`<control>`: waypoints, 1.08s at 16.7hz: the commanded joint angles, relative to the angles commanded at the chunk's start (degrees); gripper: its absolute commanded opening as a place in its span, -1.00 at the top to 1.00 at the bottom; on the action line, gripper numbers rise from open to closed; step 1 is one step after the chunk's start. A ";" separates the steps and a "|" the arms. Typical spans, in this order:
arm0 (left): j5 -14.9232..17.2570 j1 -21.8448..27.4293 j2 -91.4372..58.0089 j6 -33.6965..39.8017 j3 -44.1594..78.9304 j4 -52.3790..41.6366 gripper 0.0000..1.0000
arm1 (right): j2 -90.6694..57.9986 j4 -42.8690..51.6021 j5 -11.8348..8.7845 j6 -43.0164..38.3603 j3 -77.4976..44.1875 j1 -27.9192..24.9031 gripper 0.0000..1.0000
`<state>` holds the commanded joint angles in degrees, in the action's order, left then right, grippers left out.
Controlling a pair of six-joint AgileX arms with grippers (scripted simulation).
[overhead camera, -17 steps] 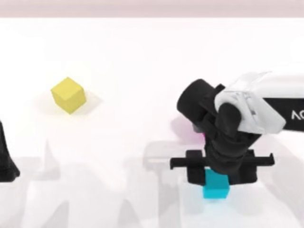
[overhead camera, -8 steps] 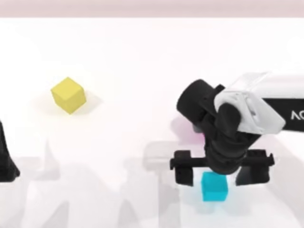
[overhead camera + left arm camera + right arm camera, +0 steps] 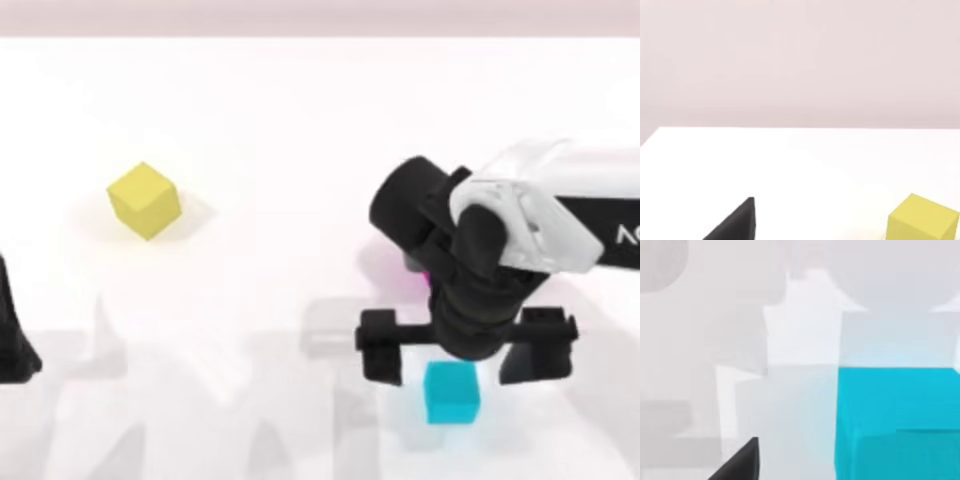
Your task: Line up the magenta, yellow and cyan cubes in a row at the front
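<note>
The cyan cube (image 3: 452, 392) rests on the table near the front, right of centre, and fills much of the right wrist view (image 3: 897, 420). My right gripper (image 3: 460, 362) hovers just behind and above it, open, with its fingers (image 3: 383, 356) spread wider than the cube and apart from it. Only a sliver of the magenta cube (image 3: 420, 281) shows; my right arm hides the remainder. The yellow cube (image 3: 145, 200) stands alone at the left, also seen in the left wrist view (image 3: 922, 220). My left gripper (image 3: 14, 340) is parked at the left edge.
The white table (image 3: 280, 130) stretches back to a pale wall. The right arm's white body (image 3: 560, 215) reaches in from the right edge above the table. One dark fingertip (image 3: 740, 224) shows in the left wrist view.
The right gripper's fingers spread apart and let go of the cyan cube, which now sits on the table. The gripper has drawn slightly up and back. The left arm has not moved.
</note>
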<state>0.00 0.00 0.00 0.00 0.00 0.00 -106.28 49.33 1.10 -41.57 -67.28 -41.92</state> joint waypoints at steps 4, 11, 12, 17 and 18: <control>0.00 0.00 0.00 0.00 0.00 0.00 -1.00 | 3.07 9.65 -0.05 -0.11 -5.41 -0.29 -1.00; 0.00 0.00 0.00 0.00 0.00 0.00 -1.00 | 4.65 12.87 -0.03 0.01 -7.67 -0.10 -1.00; 0.17 0.24 -0.42 -0.21 0.56 -0.47 -1.00 | 5.10 12.59 -0.05 0.22 -7.26 -0.19 -1.00; 2.38 3.73 -10.85 -3.84 12.26 -10.65 -1.00 | 14.74 6.94 -0.38 4.11 0.84 -0.88 -1.00; 2.86 4.64 -14.70 -4.95 16.24 -13.97 -1.00 | 17.96 5.13 -0.47 5.33 3.34 -0.80 -1.00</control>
<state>2.86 4.64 -14.70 -4.95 16.24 -13.97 -88.33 54.46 0.63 -36.23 -63.94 -42.72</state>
